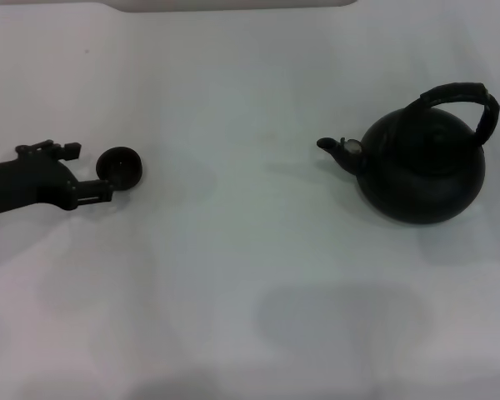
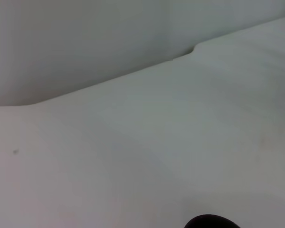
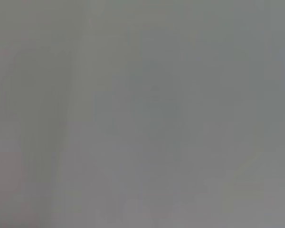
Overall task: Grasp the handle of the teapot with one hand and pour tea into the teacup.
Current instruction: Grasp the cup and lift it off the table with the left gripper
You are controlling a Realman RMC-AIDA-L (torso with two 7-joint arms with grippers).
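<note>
The left hand [image 1: 107, 190] is sitting at the left of the white desk [image 1: 250, 275], its fingers reaching to the small black teacup [image 1: 122, 167]; whether they are clamping the cup or merely touching it, I cannot tell. The teapot [image 1: 421, 171] is standing upright well apart on the right, spout toward the cup, its arched handle [image 1: 458, 98] untouched. The right hand is showing in no view. By my judgement nearly everything is remaining: grasping the handle, carrying the pot over, and pouring.
</note>
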